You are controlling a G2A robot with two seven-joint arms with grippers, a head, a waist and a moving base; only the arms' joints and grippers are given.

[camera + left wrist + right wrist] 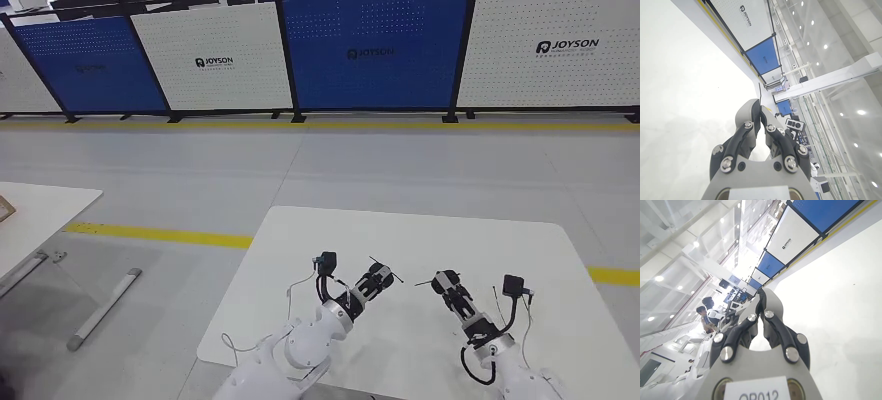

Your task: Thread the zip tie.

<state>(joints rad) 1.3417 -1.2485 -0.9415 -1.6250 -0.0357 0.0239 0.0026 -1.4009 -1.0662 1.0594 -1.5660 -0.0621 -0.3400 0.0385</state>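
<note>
1. Tabletop [480,235], white and round-cornered, lay beneath both arms, which stood side by side near its front edge.
2. The left gripper [382,274] [759,103] was held above the table, its fingers clenched on a thin black plastic zip tie [393,273] [759,91].
3. The zip tie's narrow strip stuck out past the fingertips, clear of the table and slanting toward the other arm.
4. The right gripper [441,281] [760,292] hung just beside the left one, apart from it, with its fingers pressed together.
5. A short dark sliver [422,284] jutted from the right gripper's tip toward the left gripper; I could not tell what it was.
6. Blue and white perforated panels [370,50] stood across the floor behind the table.
</note>
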